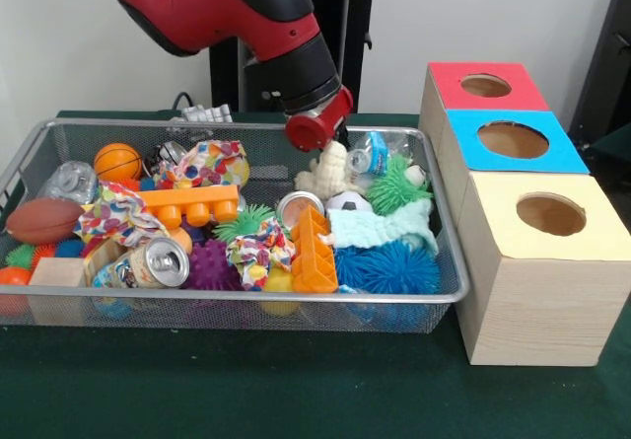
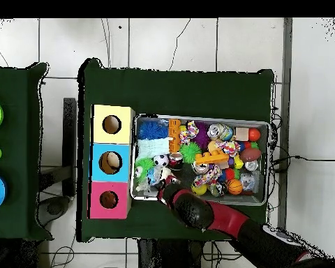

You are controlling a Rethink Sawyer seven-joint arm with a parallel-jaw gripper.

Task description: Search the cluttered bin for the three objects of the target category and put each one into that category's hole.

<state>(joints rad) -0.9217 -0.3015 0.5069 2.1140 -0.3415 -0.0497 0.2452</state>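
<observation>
Clutter fills the wire bin (image 1: 446, 224), which sits on the green worktop (image 1: 296, 390). Against the bin's far wall a cream rope toy (image 1: 328, 173) lies under the end effector (image 1: 330, 149); whether its fingers are spread or pinching the toy cannot be told, as the red wrist hides them. Just beside the rope toy are a small soccer ball (image 1: 347, 201), a green spiky ball (image 1: 397, 186) and a crushed water bottle (image 1: 373, 153). Nearer the bin's front wall lie a blue fuzzy ball (image 1: 389, 267), an orange block (image 1: 313, 253) and a drinks can (image 1: 158, 262). Beside the bin's end next to the spiky ball stand three boxes with round holes: red (image 1: 485, 85), blue (image 1: 513, 140) and yellow (image 1: 550, 213).
</observation>
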